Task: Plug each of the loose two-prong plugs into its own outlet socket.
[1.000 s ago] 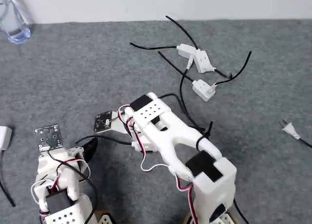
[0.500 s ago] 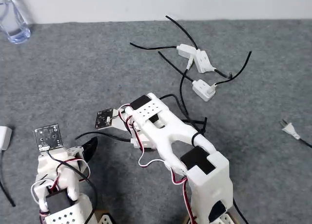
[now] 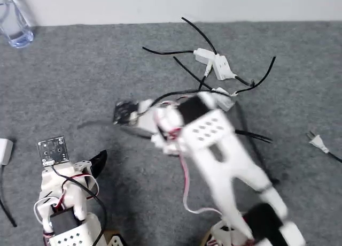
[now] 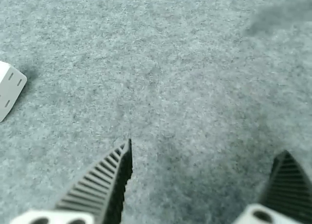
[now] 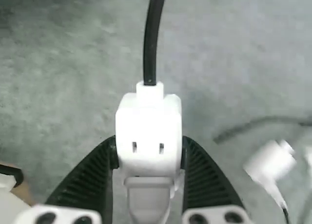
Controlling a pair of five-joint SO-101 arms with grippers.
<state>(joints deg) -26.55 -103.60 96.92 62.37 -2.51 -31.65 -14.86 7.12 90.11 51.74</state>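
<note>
Socket (image 5: 148, 136): white moulded plastic, a rounded block with two narrow slots in its face. It sits clamped in the right gripper (image 5: 148, 148). The fingers (image 5: 95, 173) are black ribbed wedges, closed in to the block's width, one pressed on each flank. A round black cord (image 5: 152, 34) leaves the block's far end and runs straight off above the carpet (image 5: 58, 63).

Right arm (image 3: 214, 133), high view: raised from its base at the near edge. The forearm slants toward mid-table and the wrist is turned toward the left side. The shell is white and perforated, with red and white wires looped along it.

Left arm (image 3: 64, 203): folded close over its base at the near left corner. The left gripper (image 4: 206, 148) points down at bare carpet with its fingers spread wide and nothing between them. These are the same black ribbed wedges.

Second socket (image 4: 7, 90): white with a flat slotted face. It lies on the carpet at the left side, apart from the left gripper.

Plug (image 3: 319, 143): small and white on a black cord, lying loose at the far right, well apart from both grippers.

Joined pair (image 3: 216, 64): two white connector bodies butted end to end, far centre-right, with black cords curling off them.

Carpet: grey felt with a short, even nap.
</note>
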